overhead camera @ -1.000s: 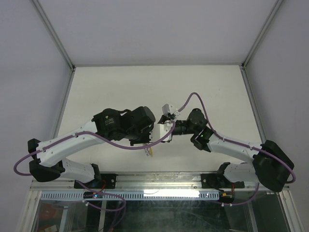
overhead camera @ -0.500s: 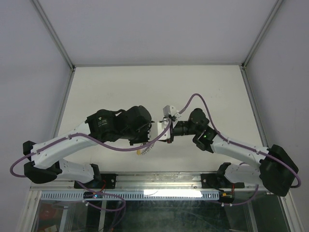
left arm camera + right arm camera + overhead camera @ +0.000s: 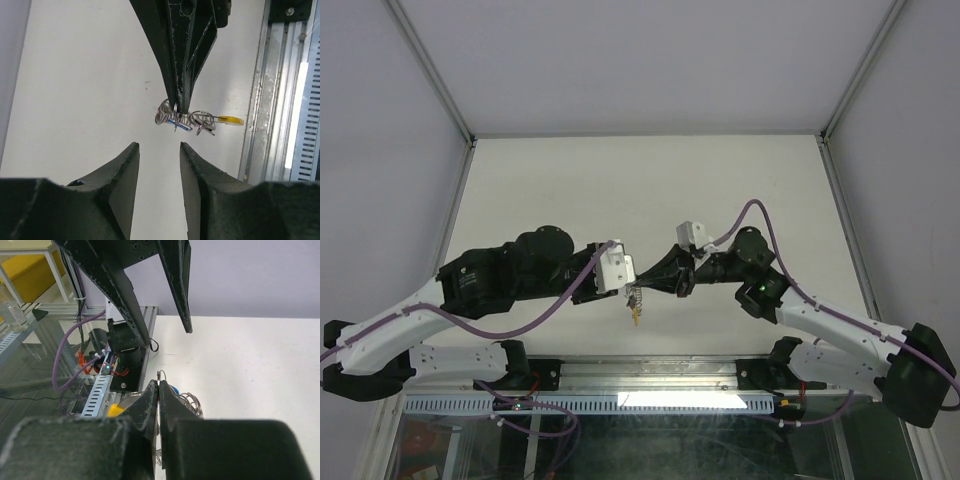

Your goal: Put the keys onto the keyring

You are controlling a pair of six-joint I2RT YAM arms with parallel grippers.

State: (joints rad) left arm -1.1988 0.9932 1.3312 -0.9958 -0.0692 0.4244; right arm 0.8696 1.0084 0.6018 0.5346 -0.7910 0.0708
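Keyring (image 3: pixel 197 118), a ribbed silver coil, part yellow, hangs above the table (image 3: pixel 75 75) near its front rail. The keys (image 3: pixel 179 125), one blue-headed, bunch against it. I see my right gripper (image 3: pixel 180 106) pinched tight on the ring. My left gripper (image 3: pixel 159 148), partly open and empty, faces it just apart.

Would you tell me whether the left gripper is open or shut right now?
Open. In the left wrist view the left gripper's fingers stand apart with bare table between them, holding nothing; the right gripper pinches the keyring.
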